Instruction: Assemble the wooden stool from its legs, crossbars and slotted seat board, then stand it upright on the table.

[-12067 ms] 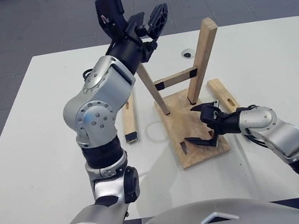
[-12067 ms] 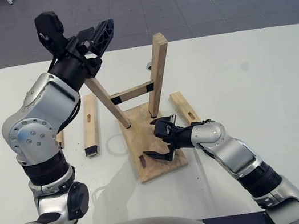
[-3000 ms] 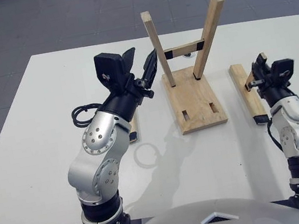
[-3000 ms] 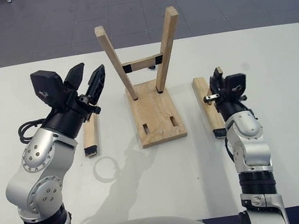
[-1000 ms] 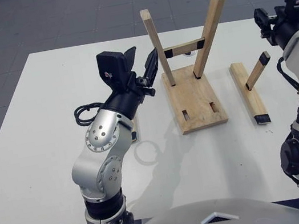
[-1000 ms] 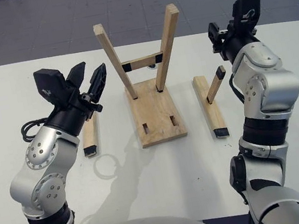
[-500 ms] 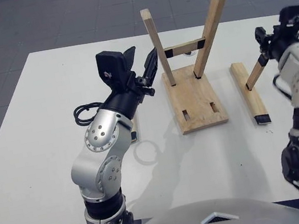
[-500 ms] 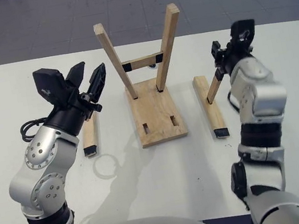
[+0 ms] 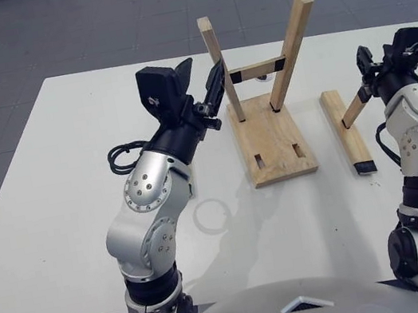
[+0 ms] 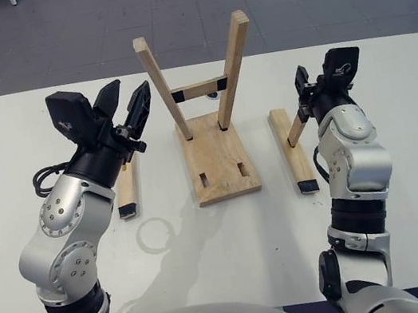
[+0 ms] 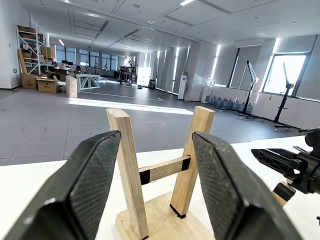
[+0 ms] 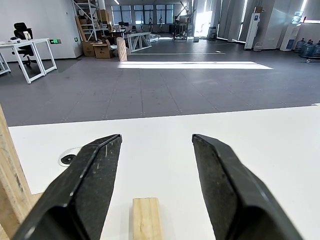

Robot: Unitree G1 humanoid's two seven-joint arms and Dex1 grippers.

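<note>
Left eye view puts the job at about the halfway mark, by my reckoning. The seat board (image 9: 276,145) lies flat in the middle of the bench (image 9: 70,148), underside up, its long axis running from the near edge toward the far edge with a slight skew. Two standing legs (image 9: 220,69) rise from its far slots, pointing up and leaning apart toward the left and right edges, joined by a crossbar (image 9: 258,69) that runs left to right between them. The two empty slots (image 9: 258,158) nearer the front have yet to be filled. Just right of the board a loose leg (image 9: 348,140) lies flat, parallel to the board's long side, dark-capped end toward the near edge. A second crossbar (image 9: 353,108) is stuck in it and slants up toward the right edge. The right end effector (image 10: 304,96) sits at that bar's top end, fingers spread to either side of the wood with a gap on each side, gripping nothing. The left end effector (image 9: 205,76) hangs raised beside the left standing leg, partly open and empty. Another leg (image 10: 127,189) lies flat toward the left edge, partly behind that arm, so I cannot tell whether anything is fitted to it. That second pair must be joined and slotted in, then the stool turned upright.
</note>
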